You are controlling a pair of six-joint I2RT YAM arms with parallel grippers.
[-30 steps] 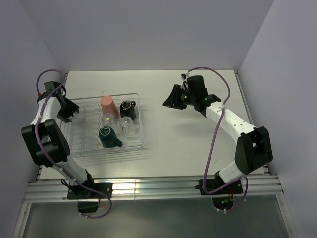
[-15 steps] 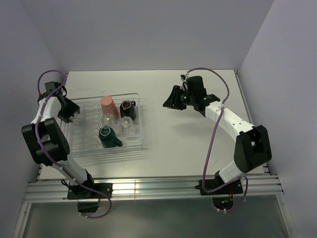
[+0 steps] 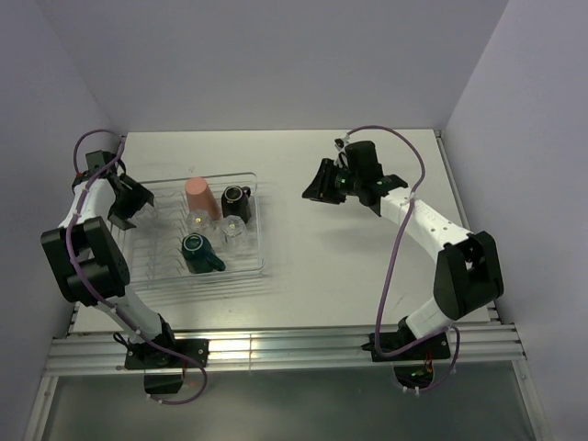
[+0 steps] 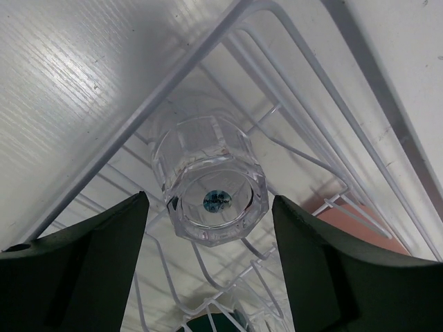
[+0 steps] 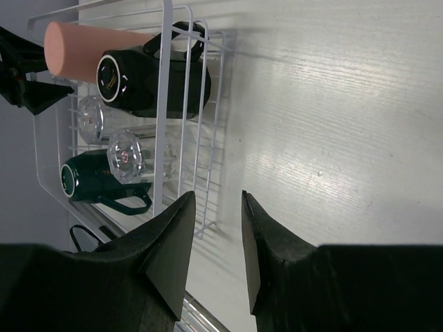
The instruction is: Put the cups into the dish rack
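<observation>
The clear dish rack lies left of centre. In it are the salmon-orange cup, the black mug, the dark green mug and two clear tumblers. My left gripper is at the rack's far left corner. In the left wrist view my left gripper is open, its fingers either side of a third clear tumbler, which stands bottom-up in the rack with gaps on both sides. My right gripper is over bare table right of the rack; it is open a little and empty.
The rack's rim runs across the left wrist view, with the salmon cup behind. The right wrist view shows the rack with the black mug and the green mug. Walls close the table's left, far and right sides.
My left gripper has opened wider at the rack's left end. The right arm has not moved.
</observation>
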